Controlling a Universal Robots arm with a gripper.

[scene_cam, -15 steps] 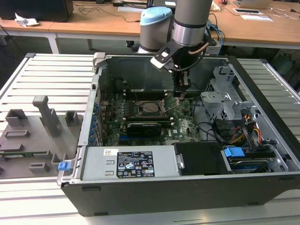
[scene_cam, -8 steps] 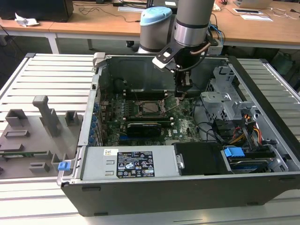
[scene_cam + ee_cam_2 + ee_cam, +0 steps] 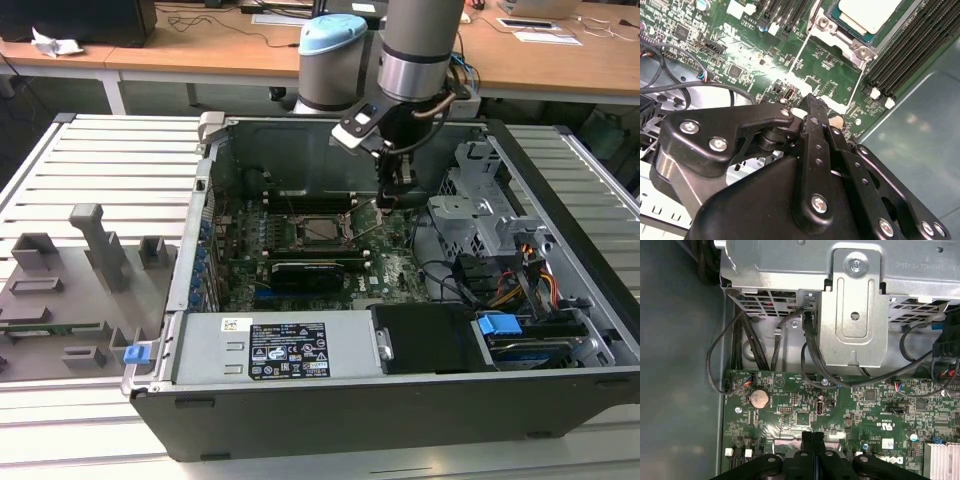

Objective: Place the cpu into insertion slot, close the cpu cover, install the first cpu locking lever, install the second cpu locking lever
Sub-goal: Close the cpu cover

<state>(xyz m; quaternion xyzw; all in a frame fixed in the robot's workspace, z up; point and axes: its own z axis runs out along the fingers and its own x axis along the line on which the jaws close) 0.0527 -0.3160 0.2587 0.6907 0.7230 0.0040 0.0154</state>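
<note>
In the exterior view the cpu (image 3: 322,228) lies flat in the insertion slot (image 3: 298,232), mid-board. In the second wrist view the cpu cover (image 3: 841,34) seems to be down around it, though much of the frame is cut off. Two thin wire locking levers (image 3: 799,56) angle out from the socket. To the exterior view's right, the gripper (image 3: 394,188) hangs low over the board (image 3: 790,415), its fingers (image 3: 807,437) pressed together — nothing visible between them. My worry is that they skid off a springy lever and strike the board.
</note>
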